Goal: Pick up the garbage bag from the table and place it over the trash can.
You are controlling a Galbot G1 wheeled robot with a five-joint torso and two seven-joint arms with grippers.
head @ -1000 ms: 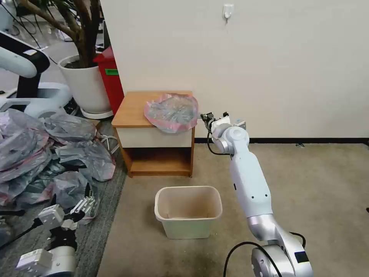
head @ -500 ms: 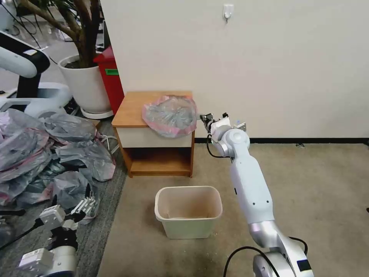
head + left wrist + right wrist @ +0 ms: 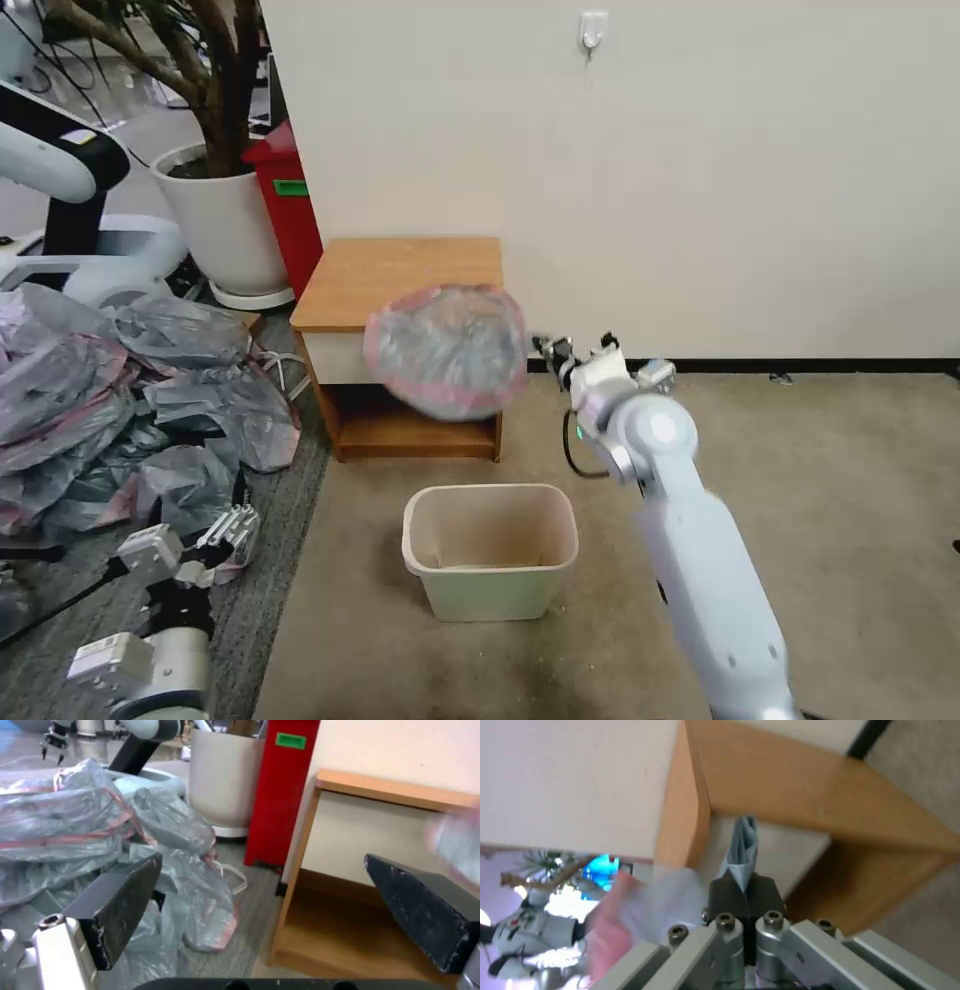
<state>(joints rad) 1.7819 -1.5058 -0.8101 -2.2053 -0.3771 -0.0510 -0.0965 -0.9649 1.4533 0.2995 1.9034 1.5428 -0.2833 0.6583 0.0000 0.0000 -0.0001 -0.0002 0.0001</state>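
Right end effector (image 3: pixel 548 350) clamped flat on one pinched fold of the garbage bag (image 3: pixel 447 349), pads pressed together in the right wrist view (image 3: pixel 744 896) with grey film sticking out between them. Bag hanging in the air in front of the counter (image 3: pixel 400 268), off the wood top, covering part of the cream drawer front, above and behind the trash can (image 3: pixel 490 545) and not yet over its opening. Left end effector (image 3: pixel 222 526) low at the robot's left side near the heap of grey bags (image 3: pixel 120 400), fingers spread wide with nothing between them, seen also in the left wrist view (image 3: pixel 270 915).

Risks from here, as judgement only:
- Held by one small fold at the edge, so thin film possibly slipping out or tearing under a fast swing.
- Mouth of the bag not spread; with one holding point, likely to drop into the can as a crumpled bundle instead of sitting over the rolled rim.
- Light and crinkly, so swinging and catching on the counter corner also possible.
- Left arm far from the bag, so no support for opening the pink rim band (image 3: pixel 440 405) at present.

Compared with one second ago: bag then lying on the counter top, draped over its front right corner; now lifted clear and pulled forward. Right arm drawn back toward the robot at about the same height. Trash can and counter in the same place.
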